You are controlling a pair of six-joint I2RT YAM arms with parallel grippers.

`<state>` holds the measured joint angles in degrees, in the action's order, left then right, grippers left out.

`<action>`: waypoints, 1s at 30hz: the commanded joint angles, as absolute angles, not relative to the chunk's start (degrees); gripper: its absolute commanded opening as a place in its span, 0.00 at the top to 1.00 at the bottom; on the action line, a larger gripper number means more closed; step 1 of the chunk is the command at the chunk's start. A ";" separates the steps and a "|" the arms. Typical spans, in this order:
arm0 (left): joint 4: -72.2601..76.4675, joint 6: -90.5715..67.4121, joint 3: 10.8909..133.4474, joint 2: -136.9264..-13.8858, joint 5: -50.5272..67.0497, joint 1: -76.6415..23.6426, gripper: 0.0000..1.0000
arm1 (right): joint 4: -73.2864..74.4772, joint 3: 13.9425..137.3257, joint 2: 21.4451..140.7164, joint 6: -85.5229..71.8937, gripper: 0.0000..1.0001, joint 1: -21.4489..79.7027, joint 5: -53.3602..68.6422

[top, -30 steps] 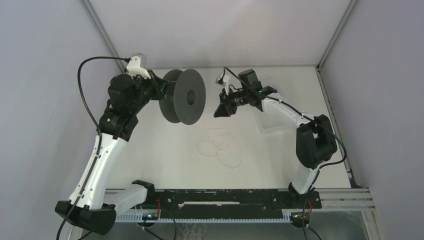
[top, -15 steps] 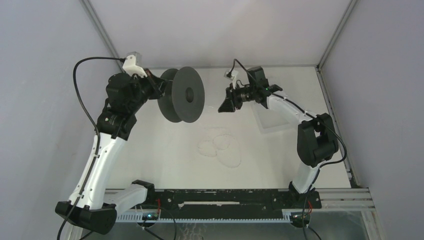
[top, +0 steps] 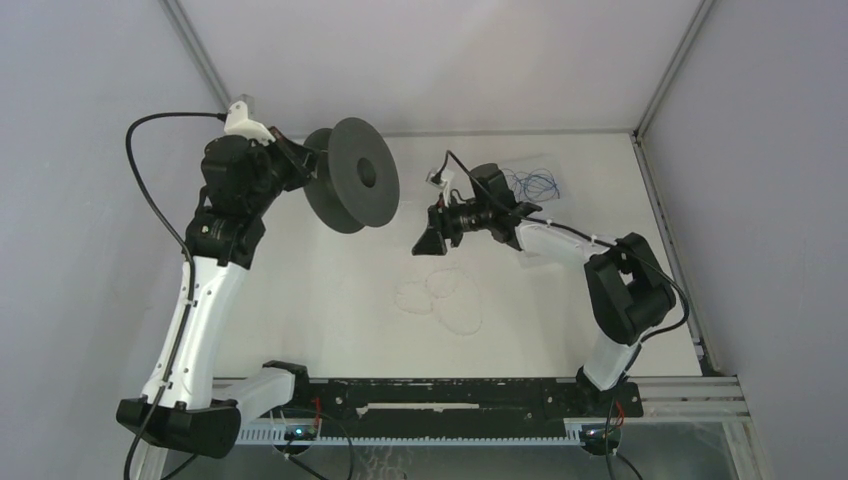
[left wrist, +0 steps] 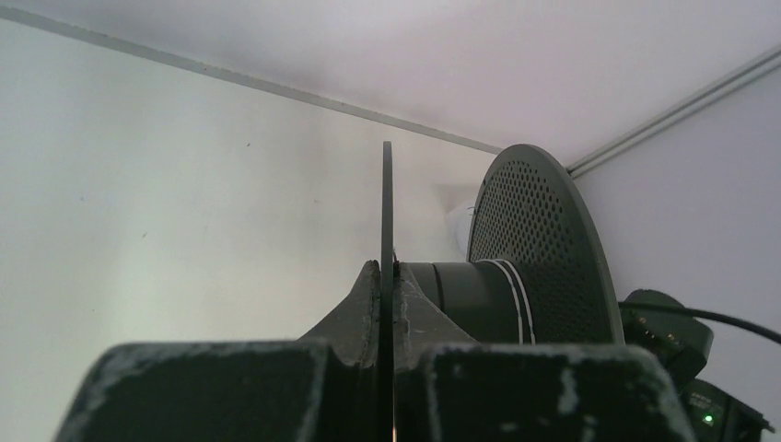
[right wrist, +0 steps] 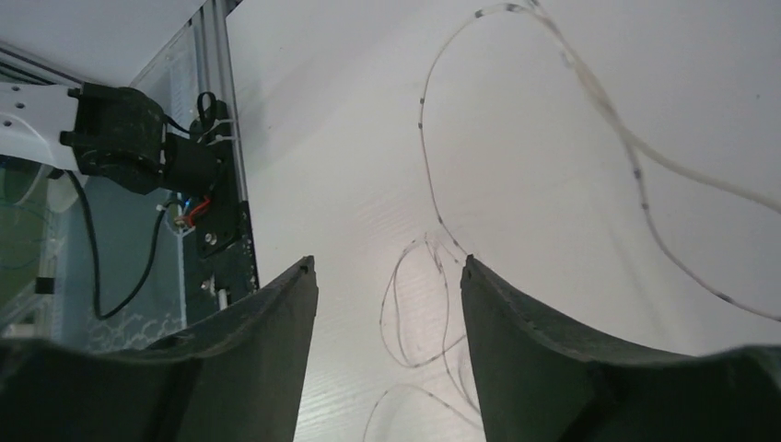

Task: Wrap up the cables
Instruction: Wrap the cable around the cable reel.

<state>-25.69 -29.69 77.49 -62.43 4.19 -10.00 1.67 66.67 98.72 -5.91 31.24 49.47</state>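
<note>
Probably a robotics lab test cell; a bare white bench [top: 330,300] is boxed in by plain pale walls [top: 80,150] with metal corner posts [top: 675,70]; a left arm [top: 200,310] and right arm [top: 620,290] are bolted to a black rail [top: 450,398] at the near edge; slotted wire ducting [top: 262,432] runs along its near side, by a small green light [top: 299,432].
</note>
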 commanded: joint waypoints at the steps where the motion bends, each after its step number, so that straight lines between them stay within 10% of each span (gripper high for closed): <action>1: -21.89 -33.57 81.76 -61.81 4.43 -8.50 1.00 | -6.98 66.98 101.94 -5.87 0.30 32.34 46.72; 12: -21.50 -33.90 81.48 -61.66 5.05 -6.99 1.00 | -5.85 72.96 111.69 2.71 0.26 35.73 44.33; 22: -21.69 -32.31 83.07 -61.61 1.85 -3.86 1.00 | 5.57 72.49 109.89 8.32 0.99 32.68 46.31; 30: -21.39 -34.67 85.00 -62.92 1.20 4.45 1.00 | 18.29 64.32 99.55 14.54 1.00 22.59 45.06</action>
